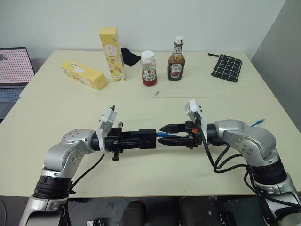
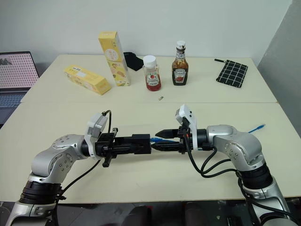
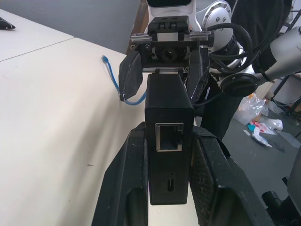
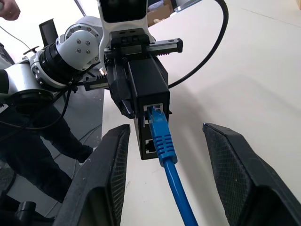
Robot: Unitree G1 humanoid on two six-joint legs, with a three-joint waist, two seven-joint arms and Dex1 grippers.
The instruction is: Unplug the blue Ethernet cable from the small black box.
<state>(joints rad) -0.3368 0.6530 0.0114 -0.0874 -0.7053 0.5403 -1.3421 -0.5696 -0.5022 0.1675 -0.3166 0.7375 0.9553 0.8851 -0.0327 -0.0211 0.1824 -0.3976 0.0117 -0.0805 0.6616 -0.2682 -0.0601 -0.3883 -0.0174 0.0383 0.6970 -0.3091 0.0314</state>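
My left gripper [image 1: 141, 139] is shut on the small black box [image 1: 148, 138], holding it level above the table in front of me. In the left wrist view the box [image 3: 168, 117] sits clamped between both fingers [image 3: 134, 179] with an empty port facing the camera. The blue Ethernet cable's plug [image 4: 159, 129] is seated in a port on the box's far face [image 4: 148, 94]. My right gripper [image 1: 162, 134] faces the box with its jaws open on either side of the plug, neither finger [image 4: 110, 169] touching it. The cable's other end [image 1: 257, 123] lies on the table at the right.
At the back of the table stand a tall yellow carton [image 1: 112, 53], a lying yellow carton [image 1: 84, 75], a ketchup jar [image 1: 148, 68] and a brown sauce bottle [image 1: 177, 60]. A black grid pouch [image 1: 226, 67] lies back right, a black cloth [image 1: 130, 56] behind the carton. A laptop [image 1: 14, 70] sits far left.
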